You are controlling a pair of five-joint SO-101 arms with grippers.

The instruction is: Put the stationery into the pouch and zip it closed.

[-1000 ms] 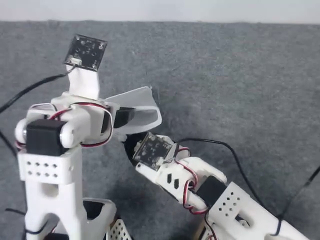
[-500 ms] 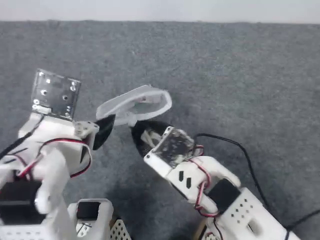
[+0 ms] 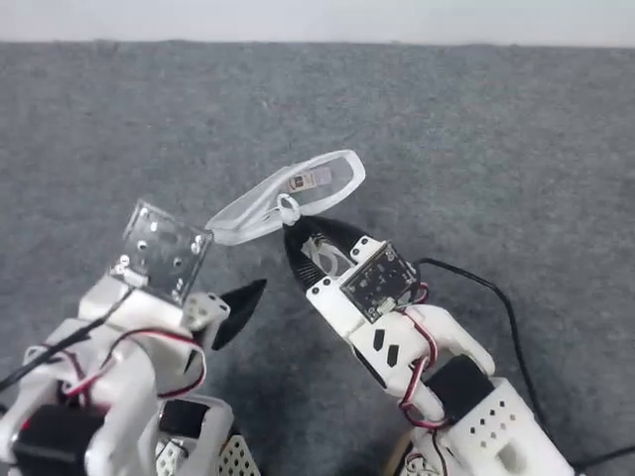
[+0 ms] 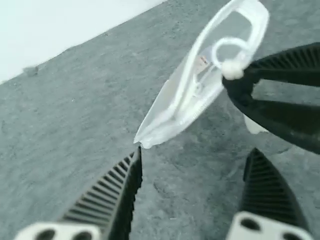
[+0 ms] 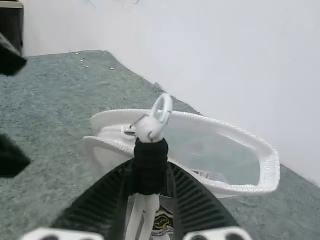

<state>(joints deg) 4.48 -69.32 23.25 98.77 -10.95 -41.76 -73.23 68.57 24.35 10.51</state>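
The pouch (image 3: 298, 193) is white and translucent and hangs above the grey carpet; a small printed item (image 3: 304, 181) shows through its side. My right gripper (image 3: 294, 236) is shut on the pouch's zipper pull (image 5: 148, 131), a white bead with a ring, at the pouch's (image 5: 210, 155) near end. In the left wrist view the pouch (image 4: 200, 87) lies ahead of my left gripper (image 4: 196, 152), which is open with nothing between its fingers and stands just short of the pouch's corner. The right arm's black fingers (image 4: 285, 105) pinch the bead (image 4: 232, 70) there.
Grey carpet (image 3: 496, 149) covers the table all round, with a pale wall (image 5: 225, 50) beyond it. Both arm bases (image 3: 149, 416) crowd the near edge. A black cable (image 3: 496, 297) runs beside the right arm.
My left gripper has drawn back from the pouch toward its base. My right gripper has carried the zipper pull and pouch farther away and to the right.
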